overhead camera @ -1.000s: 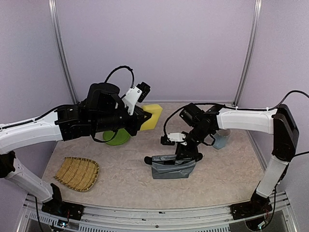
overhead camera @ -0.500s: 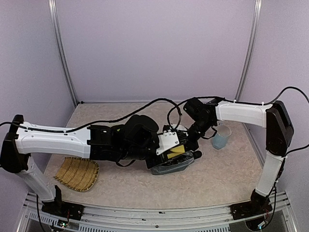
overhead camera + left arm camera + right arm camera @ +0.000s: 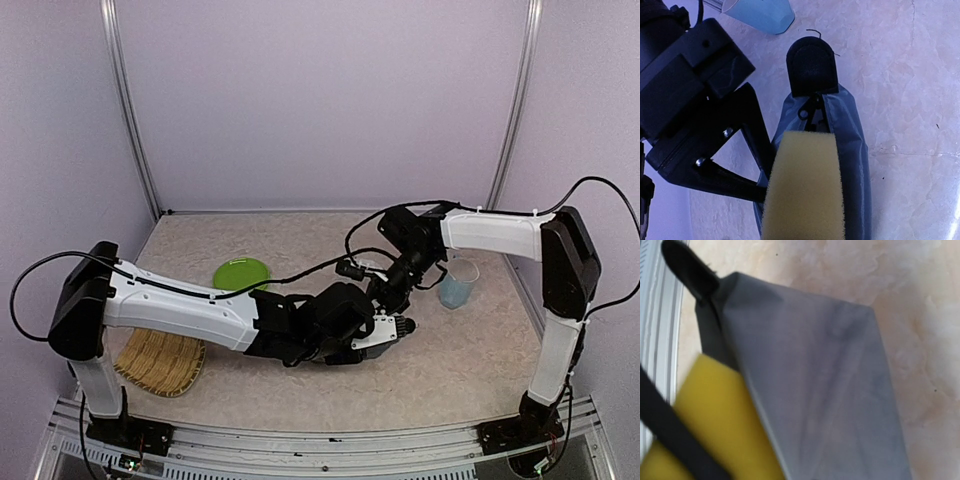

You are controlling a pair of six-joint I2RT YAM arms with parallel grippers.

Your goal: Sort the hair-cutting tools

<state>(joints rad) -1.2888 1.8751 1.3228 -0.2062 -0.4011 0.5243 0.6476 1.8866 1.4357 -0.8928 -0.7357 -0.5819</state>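
Left wrist view — yellow sponge (image 3: 802,190) tight in left fingers (image 3: 395,326) — right fingers (image 3: 757,145) pinched on grey pouch (image 3: 850,150) rim

No text, label, brand, number or sign can be read in any of the three views. The grey fabric pouch (image 3: 850,135), seen close up by both wrist cameras, shows plain cloth and a plain black zip end. The yellow sponge (image 3: 802,190) has bare faces. The pale blue cup (image 3: 457,288), right of centre in the overhead view, is too small for any marking to be made out.
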